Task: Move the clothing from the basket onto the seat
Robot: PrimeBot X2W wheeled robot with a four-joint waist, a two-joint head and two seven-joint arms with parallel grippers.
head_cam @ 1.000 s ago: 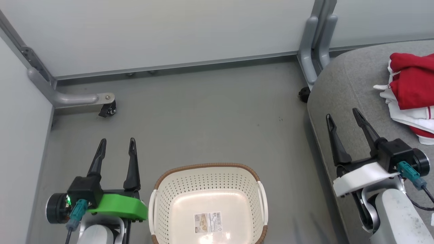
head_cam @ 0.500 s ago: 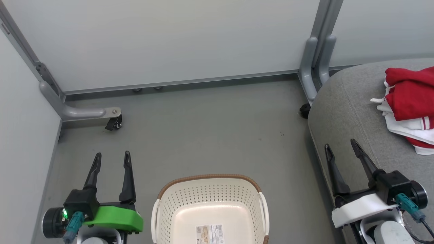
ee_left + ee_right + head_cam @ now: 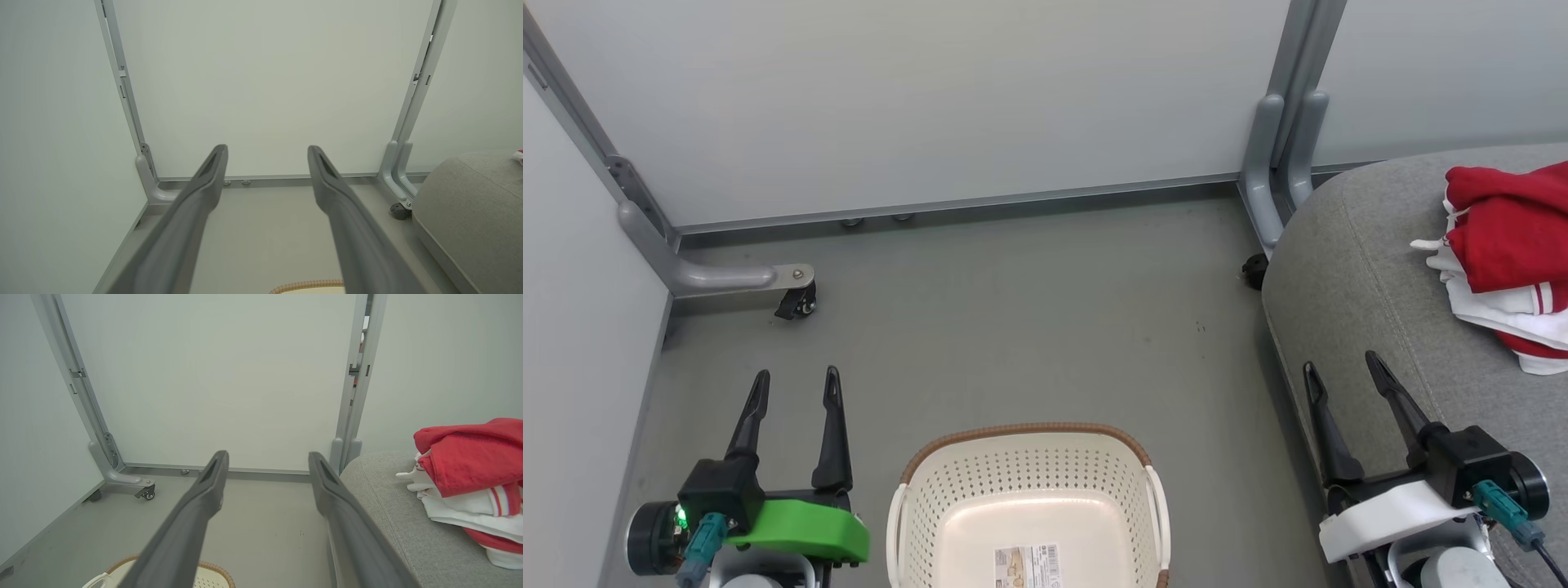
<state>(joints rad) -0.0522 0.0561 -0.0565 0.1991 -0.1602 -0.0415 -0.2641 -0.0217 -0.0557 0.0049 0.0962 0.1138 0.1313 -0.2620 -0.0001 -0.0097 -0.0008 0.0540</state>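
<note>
Head view has shifted upward; red, white-trimmed soft clothing [image 3: 1507,245] lies on the grey fabric seat [image 3: 1347,269] — cream perforated plastic basket [image 3: 1029,428] looks empty — left gripper [image 3: 796,374] and right gripper [image 3: 1339,359] are spread, holding nothing.

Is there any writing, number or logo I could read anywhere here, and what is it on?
Paper sticker on the bottom of the oval cream-white perforated plastic basket: printed, but too small and blurred to read.
Red and white clothing piled on the grey fabric seat: no number or lettering shows on the folds that can be seen.
No other readable text.
</note>
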